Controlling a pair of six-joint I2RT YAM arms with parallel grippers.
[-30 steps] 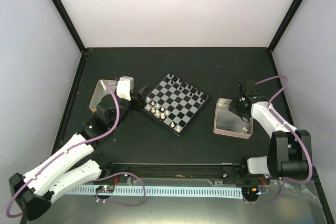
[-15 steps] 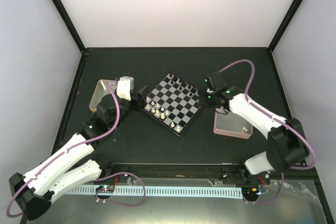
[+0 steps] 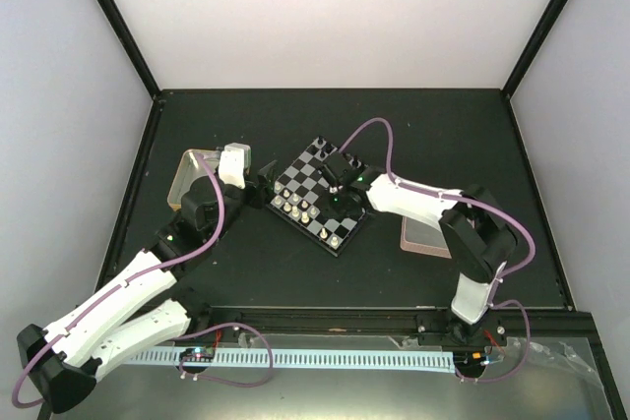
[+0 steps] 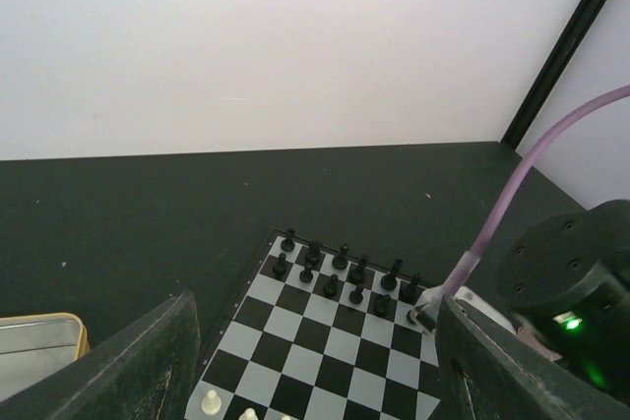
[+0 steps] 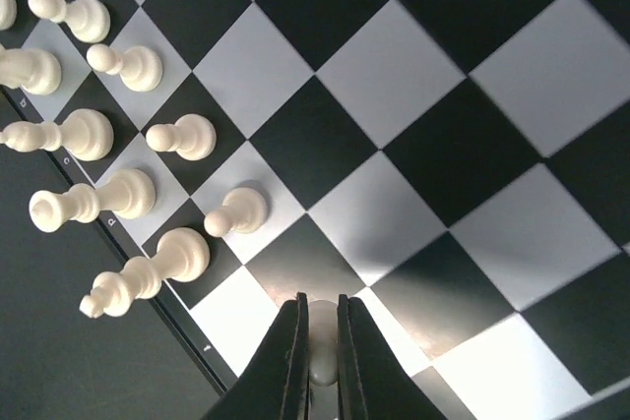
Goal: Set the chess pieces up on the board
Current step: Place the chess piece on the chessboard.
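The board (image 3: pixel 313 166) lies tilted like a diamond at the table's middle. Black chess pieces (image 3: pixel 340 157) line its far right edge, and white ones (image 3: pixel 298 208) stand along its near left edge. My right gripper (image 3: pixel 338 200) hovers low over the board's near right part, shut on a white pawn (image 5: pixel 322 361) that sits between its fingers (image 5: pixel 292 361). The right wrist view has several white pieces (image 5: pixel 123 194) in two rows just left of it. My left gripper (image 3: pixel 262 184) waits open at the board's left corner; between its fingers (image 4: pixel 148 361) show the board (image 4: pixel 325 341) and the black pieces (image 4: pixel 340 268).
A pink tray (image 3: pixel 428 236) lies right of the board, partly under the right arm. A yellow-rimmed tin (image 3: pixel 189 172) sits left of the board behind the left wrist. The right arm's purple cable arcs over the black rows.
My right arm has swung left from the pink tray to over the board, shut the whole way. The left arm has not moved.
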